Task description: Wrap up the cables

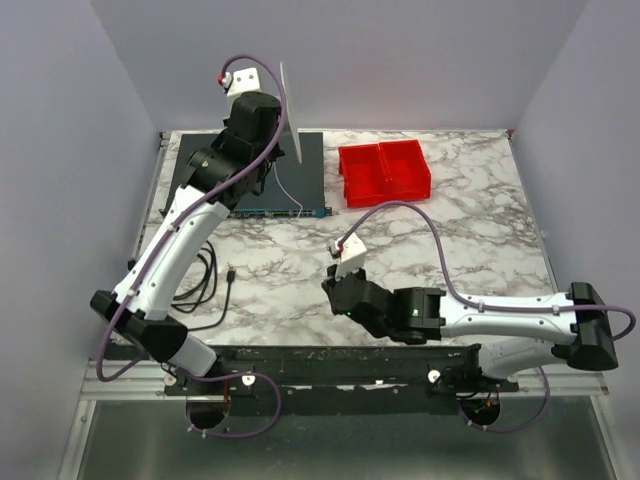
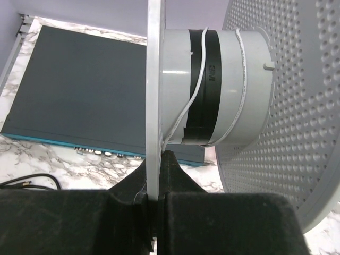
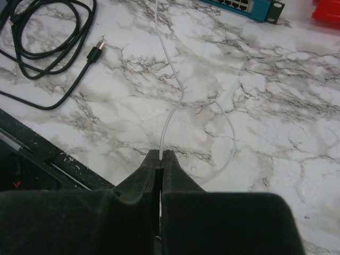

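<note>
My left gripper (image 2: 154,164) is shut on the near flange (image 2: 153,95) of a white spool, held up over the dark box; it also shows in the top view (image 1: 292,110). The spool's hub (image 2: 218,85) has a black tape band and a few turns of the thin white cable (image 2: 195,90). The far flange (image 2: 297,106) is perforated. My right gripper (image 3: 161,154) is shut on the cable (image 3: 172,106), which runs from the jaws away across the marble toward the spool. A slack loop (image 3: 231,138) lies to the right. In the top view the right gripper (image 1: 335,285) is well above the table's middle.
A dark flat box with a teal front edge (image 1: 290,175) lies at the back left, under the spool. Red bins (image 1: 385,170) stand at the back centre. A black cord with a plug (image 1: 205,280) lies coiled at the left, also in the right wrist view (image 3: 48,32).
</note>
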Controlling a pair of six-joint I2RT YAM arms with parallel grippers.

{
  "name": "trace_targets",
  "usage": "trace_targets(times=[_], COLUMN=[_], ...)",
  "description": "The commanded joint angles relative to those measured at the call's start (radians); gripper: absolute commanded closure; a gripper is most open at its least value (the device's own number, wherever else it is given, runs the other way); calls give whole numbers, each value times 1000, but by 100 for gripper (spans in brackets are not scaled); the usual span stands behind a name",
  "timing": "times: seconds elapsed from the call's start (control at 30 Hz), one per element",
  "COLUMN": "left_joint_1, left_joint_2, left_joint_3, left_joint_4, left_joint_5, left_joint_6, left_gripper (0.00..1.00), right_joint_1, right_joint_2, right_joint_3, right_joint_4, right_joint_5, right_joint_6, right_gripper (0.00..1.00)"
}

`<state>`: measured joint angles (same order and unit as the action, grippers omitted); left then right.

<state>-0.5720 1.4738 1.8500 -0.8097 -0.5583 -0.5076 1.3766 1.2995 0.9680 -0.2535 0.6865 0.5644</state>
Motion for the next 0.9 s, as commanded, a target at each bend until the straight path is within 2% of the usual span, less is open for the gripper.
trace_targets(times=[0.0,0.1,0.2,0.37,0.6,0.7,0.87], left_joint_1=[36,50,58,57,56,53,23], left_joint_2=[39,68,74,76,14,-24,-89], left_joint_3=[101,104,58,-36,-240,-318,-440], left_joint_4=[86,96,134,200,328,372,437], left_joint_5=[-50,-62,-62,-44,26,58,103], left_joint_6=[24,45,69,102,132,138,154], left_gripper=[100,100,100,100,100,100,100], right_joint_1=[81,137,163,167,161,122,-40], right_joint_2=[-32,-51,-92,-148,-130,-98,-18], right_joint_3=[95,187,261,370,589,684,827], right_joint_4=[-257,-356,-385,-302,-148,-111,-120], right_joint_5=[180,263,300,331,436,411,258], right_joint_6=[45,44,1,-182,-500,-613,-657], right_gripper=[99,99,99,99,99,99,99])
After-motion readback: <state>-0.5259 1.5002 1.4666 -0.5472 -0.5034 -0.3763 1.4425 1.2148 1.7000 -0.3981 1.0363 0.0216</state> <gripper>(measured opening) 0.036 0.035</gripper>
